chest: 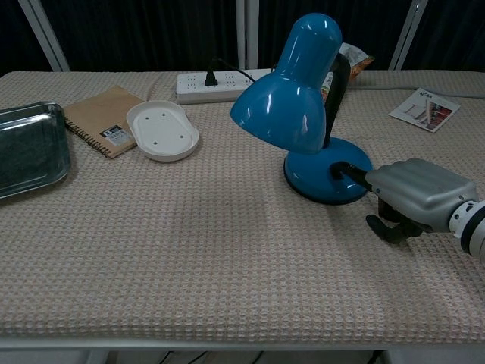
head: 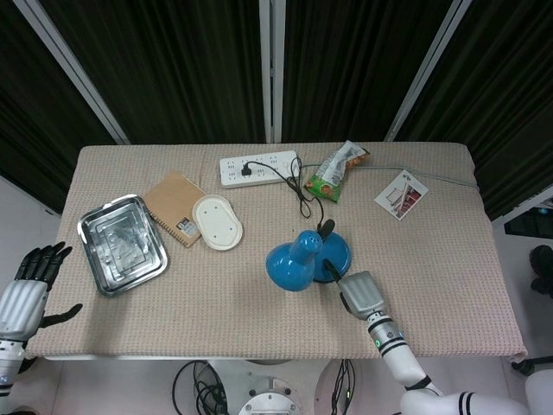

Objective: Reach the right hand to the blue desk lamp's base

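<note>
The right hand point(chest: 413, 199) rested at the near-right edge of the round blue base point(chest: 327, 179) of the blue metal desk lamp point(head: 307, 257). One dark fingertip point(chest: 347, 171) lay extended onto the top of the base, about where a small switch sits; the remaining fingers were curled under the palm, holding nothing. The reach step judged essentially complete: contact with the base was made. Any next move called only for a light, steady press or a clean withdrawal, without shoving the base sideways.

The lamp stood slightly right of centre on the beige woven tabletop point(chest: 189, 250). Its black neck point(chest: 334, 95) rose from the base, and the blue conical shade point(chest: 292, 87) tilted down toward the near left, its long axis running from the far upper right to the near lower left. No glow was visible beneath the shade.

The left hand point(head: 33, 285) hung off the tabletop's near-left corner, fingers spread, gripping nothing.
</note>
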`<state>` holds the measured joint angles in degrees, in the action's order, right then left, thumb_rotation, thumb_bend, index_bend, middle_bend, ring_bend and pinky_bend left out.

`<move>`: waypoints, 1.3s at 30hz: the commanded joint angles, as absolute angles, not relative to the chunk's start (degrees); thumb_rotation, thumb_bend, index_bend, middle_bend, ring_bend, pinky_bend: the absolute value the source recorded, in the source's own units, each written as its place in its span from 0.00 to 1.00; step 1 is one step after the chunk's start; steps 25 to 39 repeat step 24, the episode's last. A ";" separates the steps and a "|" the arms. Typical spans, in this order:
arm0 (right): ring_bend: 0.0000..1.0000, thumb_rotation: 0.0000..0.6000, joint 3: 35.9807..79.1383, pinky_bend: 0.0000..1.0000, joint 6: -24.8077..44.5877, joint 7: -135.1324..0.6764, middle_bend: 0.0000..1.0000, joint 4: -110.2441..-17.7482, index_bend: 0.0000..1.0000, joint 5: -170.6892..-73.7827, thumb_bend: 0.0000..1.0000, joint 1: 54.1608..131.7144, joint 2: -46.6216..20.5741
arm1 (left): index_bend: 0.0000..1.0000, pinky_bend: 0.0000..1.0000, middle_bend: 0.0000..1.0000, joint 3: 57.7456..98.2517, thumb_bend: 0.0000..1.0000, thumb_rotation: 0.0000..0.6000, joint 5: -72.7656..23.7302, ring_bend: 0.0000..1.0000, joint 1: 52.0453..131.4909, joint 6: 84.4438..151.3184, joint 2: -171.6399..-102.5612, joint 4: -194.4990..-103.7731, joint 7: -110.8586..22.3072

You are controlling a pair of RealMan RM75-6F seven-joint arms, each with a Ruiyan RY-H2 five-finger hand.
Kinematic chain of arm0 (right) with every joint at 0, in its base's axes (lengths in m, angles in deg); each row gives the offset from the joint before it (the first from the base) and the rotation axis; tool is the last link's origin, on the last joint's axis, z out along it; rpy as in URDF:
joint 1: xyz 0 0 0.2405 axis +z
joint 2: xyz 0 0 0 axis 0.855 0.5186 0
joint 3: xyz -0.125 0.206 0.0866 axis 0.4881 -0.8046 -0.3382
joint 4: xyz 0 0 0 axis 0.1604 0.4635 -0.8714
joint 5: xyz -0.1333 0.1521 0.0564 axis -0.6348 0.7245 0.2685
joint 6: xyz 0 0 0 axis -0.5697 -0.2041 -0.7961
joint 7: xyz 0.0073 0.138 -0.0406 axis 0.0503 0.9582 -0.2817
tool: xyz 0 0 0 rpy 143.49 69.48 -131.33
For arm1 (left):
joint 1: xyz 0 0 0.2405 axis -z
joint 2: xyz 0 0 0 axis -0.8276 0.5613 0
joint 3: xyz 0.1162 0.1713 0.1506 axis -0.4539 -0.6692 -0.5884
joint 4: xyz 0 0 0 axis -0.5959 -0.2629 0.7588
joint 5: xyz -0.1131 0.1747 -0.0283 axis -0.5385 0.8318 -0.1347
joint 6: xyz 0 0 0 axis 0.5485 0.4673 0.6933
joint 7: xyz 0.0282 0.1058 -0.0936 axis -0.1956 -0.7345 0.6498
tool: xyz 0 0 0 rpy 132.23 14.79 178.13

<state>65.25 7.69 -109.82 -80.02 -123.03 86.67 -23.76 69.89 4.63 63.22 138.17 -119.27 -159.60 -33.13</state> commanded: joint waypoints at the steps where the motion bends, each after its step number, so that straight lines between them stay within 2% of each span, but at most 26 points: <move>1: 0.93 1.00 65.76 1.00 11.28 -108.20 1.00 -81.06 0.00 -126.83 0.52 85.63 -22.88 | 0.00 0.00 0.00 69.90 0.14 1.00 4.65 0.00 63.24 138.18 -119.22 -159.71 -33.29; 5: 0.93 1.00 67.28 1.00 17.31 -106.99 1.00 -83.84 0.00 -132.39 0.52 83.19 -19.80 | 0.00 0.00 0.00 69.95 0.14 1.00 4.76 0.00 63.40 138.08 -118.97 -160.22 -33.98; 10: 0.93 1.00 70.01 1.00 24.61 -102.56 1.00 -86.88 0.00 -136.79 0.51 78.06 -12.85 | 0.00 0.00 0.00 70.02 0.14 1.00 5.09 0.00 63.41 138.50 -118.61 -161.48 -34.97; 12: 0.93 1.00 70.81 1.00 27.29 -99.81 1.00 -85.91 0.00 -137.96 0.47 75.87 -9.91 | 0.00 0.00 0.00 69.97 0.14 1.00 5.22 0.00 63.40 138.55 -118.54 -161.92 -35.46; 14: 0.91 1.00 70.73 0.97 30.32 -96.10 0.99 -83.14 0.00 -139.72 0.36 74.14 -8.45 | 0.00 0.00 0.00 69.93 0.14 1.00 5.23 0.00 63.39 138.52 -118.50 -162.25 -35.89; 15: 0.85 1.00 70.29 0.92 32.35 -92.83 0.94 -80.88 0.00 -140.50 0.27 72.98 -7.99 | 0.00 0.00 0.00 69.93 0.14 1.00 5.20 0.00 63.40 138.48 -118.48 -162.42 -36.16; 16: 0.79 1.00 69.86 0.88 33.54 -90.35 0.87 -79.35 0.00 -140.66 0.24 72.19 -7.69 | 0.00 0.00 0.00 69.93 0.14 1.00 5.18 0.00 63.41 138.44 -118.47 -162.53 -36.37; 17: 0.64 1.00 69.43 0.78 34.30 -88.13 0.72 -78.13 0.00 -140.45 0.19 71.49 -7.36 | 0.00 0.00 0.00 69.95 0.14 1.00 5.19 0.00 63.43 138.46 -118.50 -162.60 -36.57; 18: 0.46 1.00 69.01 0.66 34.94 -86.39 0.52 -77.06 0.00 -140.18 0.16 70.86 -7.03 | 0.00 0.00 0.00 69.96 0.14 1.00 5.24 0.00 63.42 138.52 -118.55 -162.66 -36.72; 19: 0.34 1.00 68.42 0.56 35.94 -84.94 0.39 -75.75 0.00 -140.02 0.14 70.12 -6.80 | 0.00 0.00 0.00 69.95 0.14 1.00 5.32 0.00 63.40 138.62 -118.61 -162.72 -36.84; 20: 0.18 1.00 67.97 0.39 36.86 -84.03 0.22 -74.81 0.00 -140.06 0.11 69.56 -6.79 | 0.00 0.00 0.00 69.95 0.14 1.00 5.38 0.00 63.39 138.70 -118.64 -162.77 -36.89; 21: 0.07 1.00 67.54 0.25 37.72 -82.95 0.10 -73.96 0.00 -140.16 0.08 69.06 -6.96 | 0.00 0.00 0.00 69.97 0.14 1.00 5.41 0.00 63.37 138.78 -118.65 -162.80 -36.96; 23: 0.00 1.00 66.66 0.08 39.18 -79.82 0.02 -71.80 0.00 -140.26 0.06 67.88 -7.41 | 0.00 0.00 0.00 70.07 0.14 1.00 5.33 0.00 63.32 138.97 -118.57 -162.94 -37.22; 24: 0.00 1.00 66.43 0.05 39.30 -79.23 0.01 -71.16 0.00 -140.04 0.06 67.51 -7.39 | 0.00 0.00 0.00 70.13 0.14 1.00 5.27 0.00 63.31 139.01 -118.52 -163.03 -37.28; 39: 0.00 1.00 66.43 0.05 39.30 -79.23 0.01 -71.16 0.00 -140.04 0.06 67.51 -7.39 | 0.00 0.00 0.00 70.13 0.14 1.00 5.27 0.00 63.31 139.01 -118.52 -163.03 -37.28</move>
